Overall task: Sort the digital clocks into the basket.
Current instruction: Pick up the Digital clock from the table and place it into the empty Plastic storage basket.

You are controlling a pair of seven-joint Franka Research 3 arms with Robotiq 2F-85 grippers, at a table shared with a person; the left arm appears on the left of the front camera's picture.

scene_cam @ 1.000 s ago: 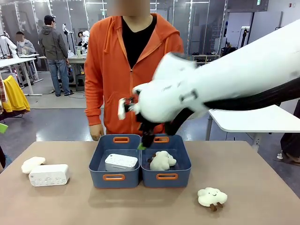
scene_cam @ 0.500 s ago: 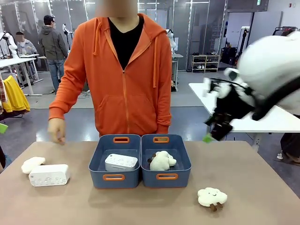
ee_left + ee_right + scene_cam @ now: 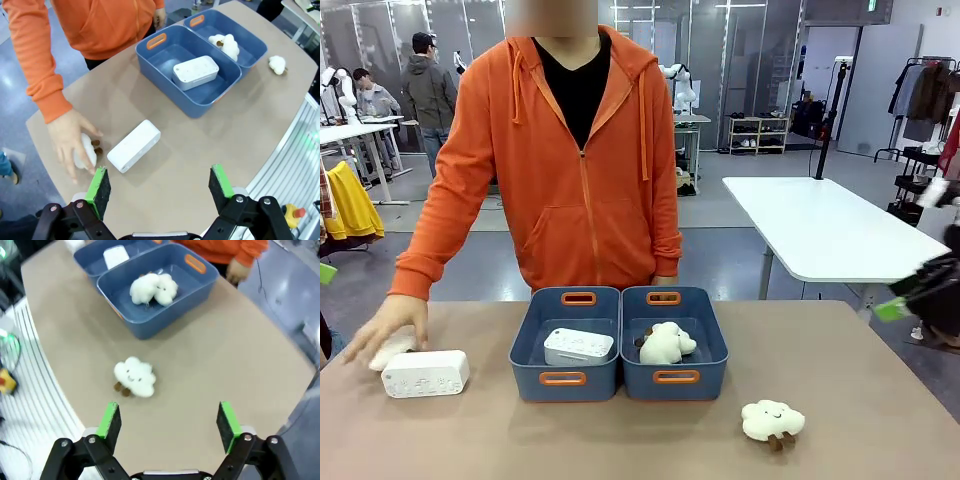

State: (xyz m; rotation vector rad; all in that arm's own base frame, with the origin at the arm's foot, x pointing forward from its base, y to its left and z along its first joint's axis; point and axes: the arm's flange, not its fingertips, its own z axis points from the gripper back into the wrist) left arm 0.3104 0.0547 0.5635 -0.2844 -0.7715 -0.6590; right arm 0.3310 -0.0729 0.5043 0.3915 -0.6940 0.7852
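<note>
A matt tan-brown tabletop [image 3: 860, 370] stands in a large workshop with a glossy grey floor [image 3: 720, 255]. A white rectangular table [image 3: 820, 225] stands behind it, and people stand at benches far back. A person in an orange zip hoodie [image 3: 570, 170] is at the far edge of the tabletop.

The left gripper [image 3: 159, 184] hangs above the tabletop, its green-padded jaws spread wide with nothing between them. Ahead of the jaws, nearer the picture-left finger, a white rounded-corner plastic digital clock [image 3: 134, 146] stands on its long edge on the bare surface, outside both bins. Just beside it, beyond that same finger, the person's hand [image 3: 70, 142] rests on a cream cloud-shaped plush toy [image 3: 86, 156]. Farther ahead of the jaws stands the blue-grey rectangular plastic basket [image 3: 165, 57] with orange-rimmed handle slots. The second white digital clock [image 3: 195, 72] lies flat inside it, dotted face up. An identical blue-grey plastic bin [image 3: 250, 45] stands side by side against the basket and holds a cream plush lump [image 3: 225, 44].

The right gripper [image 3: 169, 421] likewise hangs over the tabletop, jaws spread wide and empty. Ahead of them, nearer the picture-left finger, a cream cloud plush with a stitched face [image 3: 135, 377] lies on the bare surface, well apart from the bins beyond it.
</note>
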